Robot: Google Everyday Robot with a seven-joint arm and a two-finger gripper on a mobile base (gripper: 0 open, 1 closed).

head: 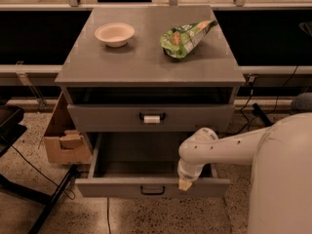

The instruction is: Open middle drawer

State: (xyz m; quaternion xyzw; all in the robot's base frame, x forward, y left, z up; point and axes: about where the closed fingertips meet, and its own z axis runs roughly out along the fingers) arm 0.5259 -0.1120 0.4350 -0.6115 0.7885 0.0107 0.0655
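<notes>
The grey cabinet [146, 67] faces me. Its middle drawer [122, 186], with a plain black loop handle [152, 190], is pulled far out and its inside looks bare. My gripper [185, 183] hangs from the white arm [229, 143] at the top edge of this drawer's front panel, right of the handle. The drawer above [107, 117] has a white tag on its handle [152, 118] and stands slightly out. The lowest drawer is hidden below the open one.
A white bowl [114, 33] and a green snack bag [185, 33] lie on the cabinet top. A cardboard box [61, 135] stands on the floor left of the cabinet. Black legs and cables [44, 199] lie at lower left. My white body [282, 179] fills the lower right.
</notes>
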